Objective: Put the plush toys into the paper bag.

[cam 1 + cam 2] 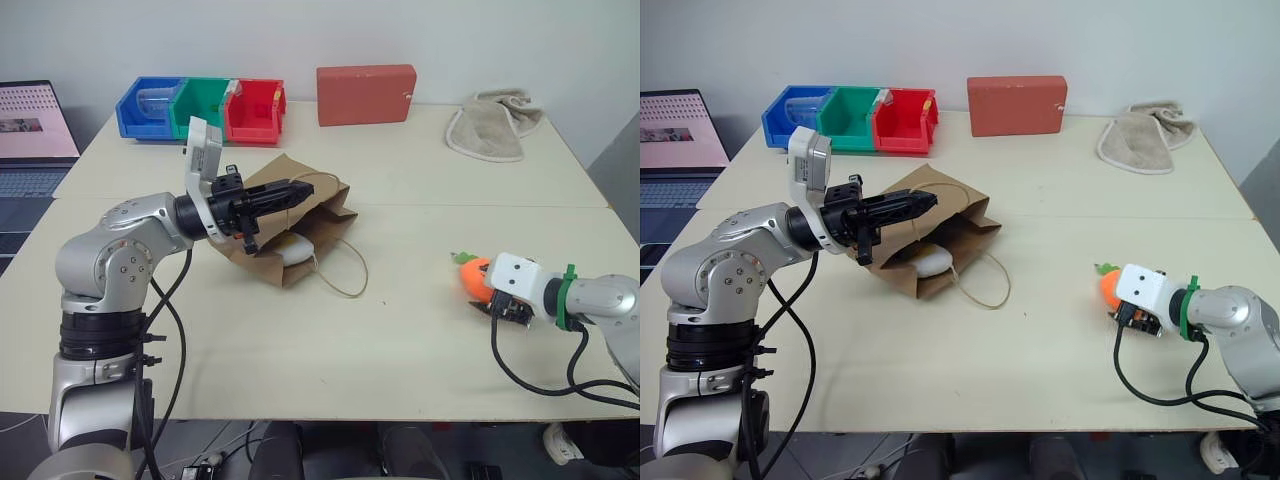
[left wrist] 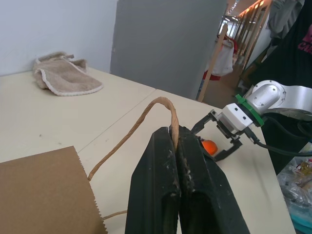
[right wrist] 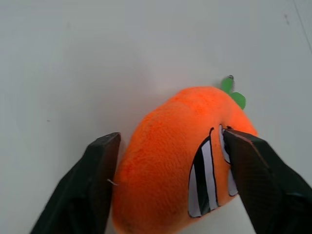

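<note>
The paper bag [image 1: 290, 225] lies on its side near the middle of the tabletop [image 1: 400, 330], mouth turned toward the robot's right. The left gripper [image 2: 174, 146] has its fingers pressed together on one twisted loop handle [image 2: 153, 108], pinching it and holding it raised off the tabletop. Judged from the lift, this grip serves to keep the mouth of the bag propped wide for loading. The second handle [image 1: 345, 270] trails loose on the tabletop in front of the bag.

The white toy [image 1: 293, 248] sits just inside the bag's mouth, so that part of the task appears done.

The orange carrot toy [image 3: 180, 156] rests on the tabletop well apart from the bag, on the robot's right. The right gripper [image 3: 170, 180] has its fingers spread, one on each side of the toy, flanking it closely; the right wrist view does not settle whether both press on the plush. This reads as the start of a grasp, not a completed one.

A red box [image 1: 366, 94], three coloured bins [image 1: 203, 108] and a beige towel [image 1: 495, 125] stand along the far edge, clear of the work.
</note>
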`<action>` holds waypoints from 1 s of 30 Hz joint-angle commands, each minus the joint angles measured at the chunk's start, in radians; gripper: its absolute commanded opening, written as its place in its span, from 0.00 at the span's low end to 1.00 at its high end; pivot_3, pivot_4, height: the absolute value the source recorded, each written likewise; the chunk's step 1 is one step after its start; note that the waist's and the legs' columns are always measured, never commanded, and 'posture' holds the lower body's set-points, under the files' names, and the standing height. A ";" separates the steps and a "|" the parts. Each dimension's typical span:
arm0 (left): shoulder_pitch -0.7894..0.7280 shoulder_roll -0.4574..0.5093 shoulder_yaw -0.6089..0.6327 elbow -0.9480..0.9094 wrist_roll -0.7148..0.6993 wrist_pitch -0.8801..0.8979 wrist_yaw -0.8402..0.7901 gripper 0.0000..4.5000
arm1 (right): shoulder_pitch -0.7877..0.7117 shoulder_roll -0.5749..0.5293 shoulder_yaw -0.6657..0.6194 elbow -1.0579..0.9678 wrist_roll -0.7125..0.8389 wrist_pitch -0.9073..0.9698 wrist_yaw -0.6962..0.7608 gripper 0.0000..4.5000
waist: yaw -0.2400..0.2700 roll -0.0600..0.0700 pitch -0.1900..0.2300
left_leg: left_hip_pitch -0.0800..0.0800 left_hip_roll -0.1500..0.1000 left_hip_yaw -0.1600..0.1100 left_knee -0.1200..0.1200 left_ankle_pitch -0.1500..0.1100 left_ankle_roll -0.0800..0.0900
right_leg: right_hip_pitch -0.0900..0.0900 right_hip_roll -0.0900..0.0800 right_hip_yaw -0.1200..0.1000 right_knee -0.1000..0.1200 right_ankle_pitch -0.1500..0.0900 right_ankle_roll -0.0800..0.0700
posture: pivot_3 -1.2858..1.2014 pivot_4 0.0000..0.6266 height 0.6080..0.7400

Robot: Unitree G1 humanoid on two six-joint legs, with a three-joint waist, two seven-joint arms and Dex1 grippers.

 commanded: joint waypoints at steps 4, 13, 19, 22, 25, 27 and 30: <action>0.003 0.021 0.025 -0.033 -0.006 -0.014 0.000 0.00 | -0.003 -0.011 -0.010 0.069 -0.043 -0.112 -0.003 0.23 | 0.000 0.000 0.000 | 0.000 0.000 0.000 0.000 0.000 0.000 | 0.000 0.000 0.000 0.000 0.000 0.000 | 0.52 0.24 1.00; -0.009 0.026 0.029 -0.026 -0.017 -0.007 -0.002 0.00 | -0.121 0.076 -0.034 -0.139 0.173 0.053 0.092 0.01 | -0.003 0.000 0.000 | 0.001 0.000 -0.001 0.000 0.000 0.000 | 0.003 0.000 -0.001 -0.002 0.000 0.000 | 0.52 0.24 1.00; -0.042 0.029 0.037 -0.017 -0.040 0.008 -0.013 0.00 | -0.362 0.295 0.119 -0.162 0.195 0.170 0.021 0.01 | -0.002 0.000 0.000 | 0.001 0.001 -0.003 0.000 0.000 0.000 | 0.003 0.000 -0.002 -0.002 0.000 0.000 | 0.52 0.24 1.00; -0.047 0.040 0.037 -0.021 -0.046 0.013 -0.019 0.00 | -0.471 0.405 0.210 -0.071 0.145 0.154 -0.017 0.01 | -0.003 0.000 0.000 | 0.001 0.000 -0.003 0.000 0.000 0.000 | 0.003 0.000 -0.003 -0.003 0.000 0.000 | 0.52 0.24 1.00; -0.050 0.041 0.041 -0.026 -0.051 0.019 -0.017 0.00 | -0.537 0.486 0.266 0.020 0.100 0.119 -0.047 0.01 | 0.001 0.000 0.000 | 0.001 0.000 -0.003 0.000 0.000 0.000 | 0.003 0.000 -0.004 -0.003 0.000 0.000 | 0.52 0.24 1.00; -0.047 0.041 0.043 -0.037 -0.057 0.022 -0.014 0.00 | -0.584 0.539 0.305 0.094 0.063 0.079 -0.066 0.01 | 0.005 0.000 0.000 | 0.000 0.000 -0.004 0.000 0.000 0.000 | 0.003 -0.001 -0.005 -0.003 0.000 0.000 | 0.52 0.24 1.00; -0.040 0.040 0.044 -0.050 -0.064 0.026 -0.008 0.00 | -0.652 0.636 0.342 0.213 0.023 0.035 -0.106 0.01 | -0.001 0.000 0.000 | 0.000 0.000 -0.005 -0.001 0.000 0.000 | 0.002 -0.001 -0.005 -0.003 0.001 0.000 | 0.52 0.24 1.00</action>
